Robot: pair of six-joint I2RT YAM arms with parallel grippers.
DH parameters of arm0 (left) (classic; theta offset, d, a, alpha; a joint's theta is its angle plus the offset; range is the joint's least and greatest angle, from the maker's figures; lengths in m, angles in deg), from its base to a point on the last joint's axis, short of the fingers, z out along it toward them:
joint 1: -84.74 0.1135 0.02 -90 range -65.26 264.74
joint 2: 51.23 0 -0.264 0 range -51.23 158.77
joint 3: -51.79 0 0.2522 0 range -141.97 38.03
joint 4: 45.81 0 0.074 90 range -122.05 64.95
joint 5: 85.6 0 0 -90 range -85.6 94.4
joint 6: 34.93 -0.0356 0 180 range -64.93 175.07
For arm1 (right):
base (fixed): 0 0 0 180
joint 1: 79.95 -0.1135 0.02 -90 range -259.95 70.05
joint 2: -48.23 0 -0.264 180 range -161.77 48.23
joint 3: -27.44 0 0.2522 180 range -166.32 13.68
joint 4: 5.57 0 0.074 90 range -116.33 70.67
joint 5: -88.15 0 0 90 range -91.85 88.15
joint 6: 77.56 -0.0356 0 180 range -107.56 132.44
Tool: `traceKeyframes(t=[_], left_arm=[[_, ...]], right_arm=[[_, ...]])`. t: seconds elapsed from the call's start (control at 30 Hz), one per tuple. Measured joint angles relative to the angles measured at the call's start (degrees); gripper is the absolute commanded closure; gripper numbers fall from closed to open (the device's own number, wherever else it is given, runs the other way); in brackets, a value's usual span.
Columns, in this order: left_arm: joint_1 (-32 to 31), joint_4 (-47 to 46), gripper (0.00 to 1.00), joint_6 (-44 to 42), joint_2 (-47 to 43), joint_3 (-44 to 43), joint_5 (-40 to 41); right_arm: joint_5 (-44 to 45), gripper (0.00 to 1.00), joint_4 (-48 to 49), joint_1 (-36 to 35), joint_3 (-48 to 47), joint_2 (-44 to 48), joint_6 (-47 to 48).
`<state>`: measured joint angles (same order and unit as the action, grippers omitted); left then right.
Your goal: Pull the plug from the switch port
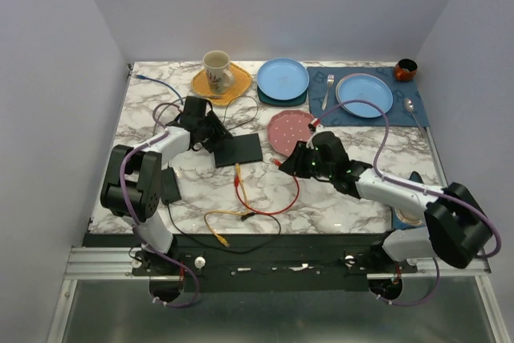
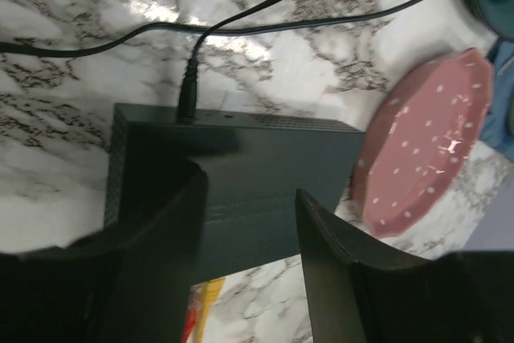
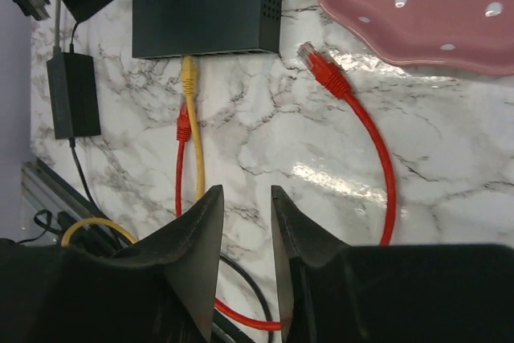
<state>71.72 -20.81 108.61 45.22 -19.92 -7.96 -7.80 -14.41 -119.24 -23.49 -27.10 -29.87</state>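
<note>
The switch (image 1: pixel 238 150) is a flat black box left of the pink dotted plate (image 1: pixel 289 131). A yellow plug (image 3: pixel 189 70) sits in a port on its near edge, and its yellow cable (image 1: pixel 239 190) runs toward me. A red plug (image 3: pixel 183 128) lies loose beside that cable, and another red plug (image 3: pixel 321 70) lies free near the plate. A black power lead (image 2: pixel 186 94) enters the switch's far edge. My left gripper (image 2: pixel 249 186) is open over the switch's left part (image 2: pixel 265 166). My right gripper (image 3: pixel 246 192) is open and empty, above the table and short of the plugs.
A black power brick (image 3: pixel 72 94) lies left of the switch. A mug (image 1: pixel 217 70) on an orange mat, two blue plates (image 1: pixel 283 78) (image 1: pixel 365 94), a fork, a spoon and a brown cup (image 1: pixel 405 68) stand at the back. Red cable (image 1: pixel 285 198) loops near the front.
</note>
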Motion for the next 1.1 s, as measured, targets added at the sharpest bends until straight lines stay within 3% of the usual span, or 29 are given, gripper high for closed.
traceKeyframes(t=[0.23,0.83,1.1], left_arm=[[0.7,1.6,0.38,-1.9,0.9,-0.7,4.4],[4.1,2.7,0.38,-3.0,3.0,-0.9,7.0],[2.8,-4.1,0.39,-1.0,4.1,2.3,4.0]], right_arm=[[-5.3,0.7,4.1,-0.5,-5.4,-11.1,-1.6],[-10.1,0.7,6.6,-0.5,-12.3,-21.8,-1.7],[-11.3,0.69,6.7,-0.9,-12.5,-23.9,-1.8]])
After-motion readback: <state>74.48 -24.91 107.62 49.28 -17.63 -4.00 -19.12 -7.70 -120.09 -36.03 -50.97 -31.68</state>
